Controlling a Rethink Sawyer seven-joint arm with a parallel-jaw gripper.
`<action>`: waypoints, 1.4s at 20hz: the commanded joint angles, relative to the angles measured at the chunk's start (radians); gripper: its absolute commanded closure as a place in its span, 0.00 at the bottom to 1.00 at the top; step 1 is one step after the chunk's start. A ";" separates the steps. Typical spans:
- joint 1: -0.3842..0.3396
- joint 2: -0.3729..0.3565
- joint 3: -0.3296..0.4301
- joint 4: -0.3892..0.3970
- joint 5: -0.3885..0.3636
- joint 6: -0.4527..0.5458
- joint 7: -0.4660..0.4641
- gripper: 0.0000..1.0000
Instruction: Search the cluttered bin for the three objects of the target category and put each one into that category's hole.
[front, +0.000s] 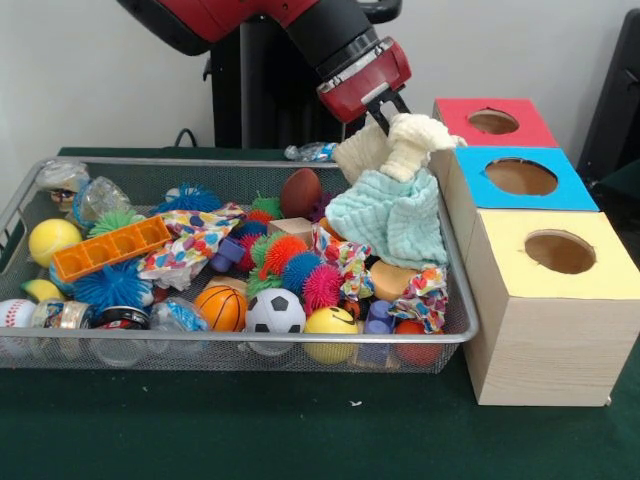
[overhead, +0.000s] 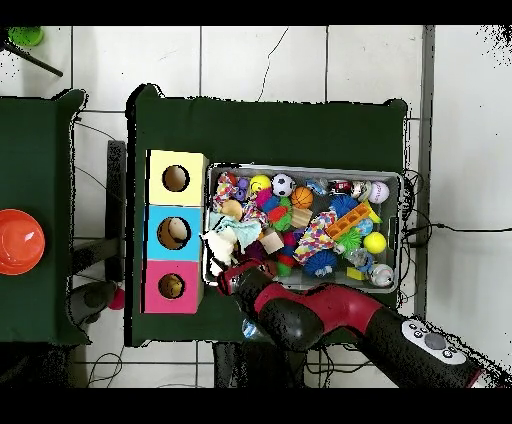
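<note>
Green-covered surface (front: 300, 430) nearest me, then the wire bin (front: 230, 345) with its front row: soccer ball (front: 275, 311), small basketball (front: 220, 307), yellow ball (front: 331, 331). Deeper in, spiky balls, an orange tray (front: 110, 247), patterned cloth. Past that clutter, at the bin's box-side end, my claw (front: 392, 113) is clenched on a bundle of cloths (front: 395, 190), cream on top, mint below, not yet lifted clear; its lower part still rests on the toys. Wooden box (front: 540, 300) stands just beside the bin, holes in a row: yellow hole (front: 559, 251) nearest, blue hole (front: 521, 176) middle, red hole (front: 493, 121) farthest. Bundle held long axis vertical, just bin-side of blue; I judge the next move a lift, then a short sideways carry.
</note>
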 joint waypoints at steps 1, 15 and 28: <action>0.033 -0.092 -0.071 -0.077 -0.076 -0.072 0.077 1.00; 0.100 -0.182 -0.148 -0.091 -0.133 -0.144 0.096 1.00; 0.117 -0.239 -0.177 -0.095 -0.146 -0.224 0.108 1.00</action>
